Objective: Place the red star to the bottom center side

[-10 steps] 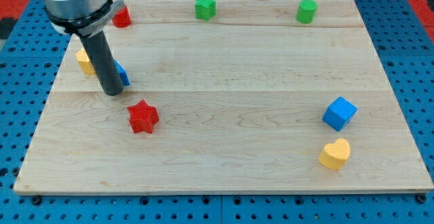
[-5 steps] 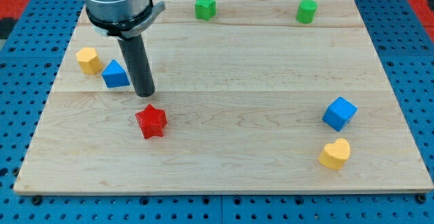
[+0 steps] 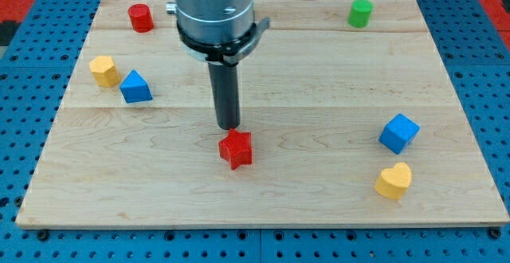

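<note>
bright, even light | soft short shadows | sharp focus

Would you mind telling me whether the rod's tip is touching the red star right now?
Touching, as far as it shows. In the camera view my tip ends right at the red star's upper edge, toward the view's top, with no board visible between them.

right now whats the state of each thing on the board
my tip: down, just above the red star in the view
red star: lower middle, short of the bottom edge
red cylinder: upright
green cylinder: upright
yellow block: beside the blue triangle
blue cube: above the yellow heart
</note>
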Available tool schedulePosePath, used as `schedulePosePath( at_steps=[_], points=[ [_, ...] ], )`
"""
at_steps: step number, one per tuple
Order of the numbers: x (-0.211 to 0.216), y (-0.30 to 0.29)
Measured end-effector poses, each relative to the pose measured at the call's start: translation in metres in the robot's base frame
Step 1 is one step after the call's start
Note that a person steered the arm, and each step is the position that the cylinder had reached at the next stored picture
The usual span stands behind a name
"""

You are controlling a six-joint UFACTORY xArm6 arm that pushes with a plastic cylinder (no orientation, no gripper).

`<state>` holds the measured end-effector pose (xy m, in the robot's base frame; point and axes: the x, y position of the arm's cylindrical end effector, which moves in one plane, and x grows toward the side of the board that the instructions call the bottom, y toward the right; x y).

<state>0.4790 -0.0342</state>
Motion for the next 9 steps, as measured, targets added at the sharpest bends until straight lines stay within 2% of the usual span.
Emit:
schedulePosePath(
  at_steps=[2, 5, 8, 9],
  points=[
    [0.071, 0.001],
    [0.060, 0.002],
    [0.059, 0.045],
    [0.038, 0.045]
  ],
)
